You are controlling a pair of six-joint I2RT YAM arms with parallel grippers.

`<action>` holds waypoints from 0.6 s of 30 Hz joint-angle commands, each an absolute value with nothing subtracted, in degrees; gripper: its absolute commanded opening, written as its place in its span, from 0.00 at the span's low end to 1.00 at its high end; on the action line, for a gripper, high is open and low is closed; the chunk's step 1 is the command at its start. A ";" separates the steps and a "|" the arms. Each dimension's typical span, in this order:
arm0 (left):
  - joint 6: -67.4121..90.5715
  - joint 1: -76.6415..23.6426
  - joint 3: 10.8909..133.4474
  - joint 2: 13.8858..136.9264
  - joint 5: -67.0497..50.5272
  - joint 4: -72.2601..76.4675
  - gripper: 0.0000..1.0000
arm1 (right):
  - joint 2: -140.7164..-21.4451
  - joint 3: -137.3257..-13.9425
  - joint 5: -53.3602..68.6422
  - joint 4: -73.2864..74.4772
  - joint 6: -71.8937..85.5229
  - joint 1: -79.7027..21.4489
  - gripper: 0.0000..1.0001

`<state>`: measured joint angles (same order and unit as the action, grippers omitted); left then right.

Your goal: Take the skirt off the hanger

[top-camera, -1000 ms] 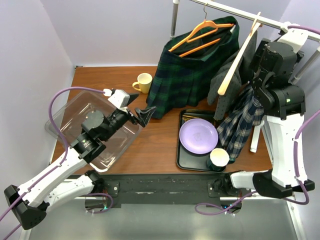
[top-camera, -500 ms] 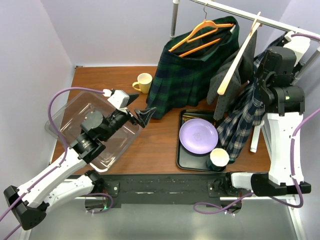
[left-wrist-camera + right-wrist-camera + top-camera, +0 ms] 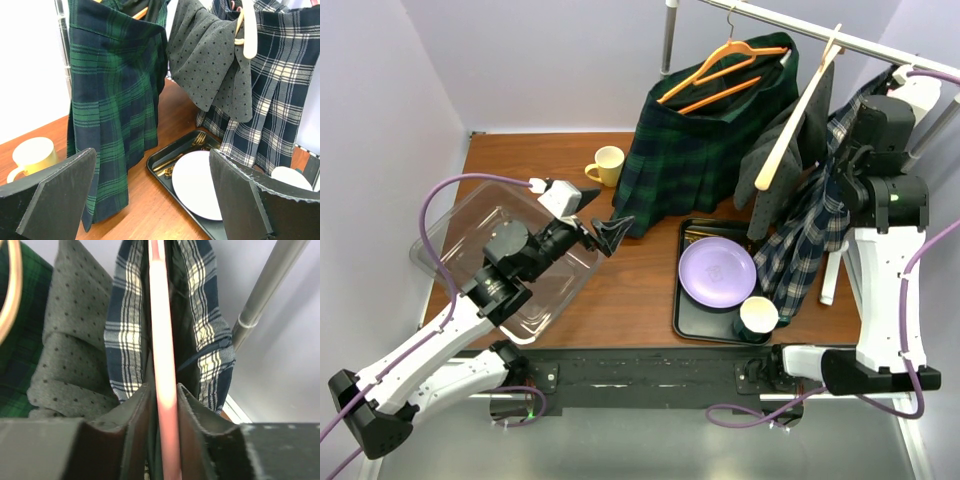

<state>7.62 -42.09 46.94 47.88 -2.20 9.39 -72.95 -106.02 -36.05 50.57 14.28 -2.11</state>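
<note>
right gripper clamping on pink hanger; left gripper hovering, jaws spread wide; navy plaid skirt hanging on hanger, not yet removed; pulling-off remaining.

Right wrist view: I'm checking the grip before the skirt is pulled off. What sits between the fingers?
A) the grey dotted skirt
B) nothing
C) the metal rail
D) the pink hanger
D: the pink hanger runs straight between the fingers of the right gripper, which press on it from both sides, with the plaid skirt draped on either side.
</note>
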 commanded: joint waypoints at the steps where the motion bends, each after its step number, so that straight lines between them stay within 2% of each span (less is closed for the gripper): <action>1: 6.15 -42.36 47.11 48.08 -3.16 11.69 1.00 | -72.68 -109.60 -36.83 46.85 13.71 -1.76 0.21; 2: 6.15 -42.36 47.20 48.16 -3.25 11.69 1.00 | -72.86 -110.03 -36.83 46.76 13.71 -1.84 0.17; 3: 6.15 -42.36 47.20 48.25 -3.34 11.69 1.00 | -72.95 -110.74 -36.74 46.76 13.62 -1.76 0.05; 4: 6.07 -42.28 47.20 48.25 -3.34 11.60 1.00 | -73.12 -111.18 -37.00 46.67 13.45 -1.76 0.00; 18: 5.89 -42.36 47.46 48.51 -3.69 11.16 1.00 | -74.62 -119.44 -36.83 43.60 11.60 -1.76 0.00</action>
<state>7.62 -42.09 46.94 48.38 -2.83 9.39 -76.07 -114.91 -36.34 52.31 12.53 -2.07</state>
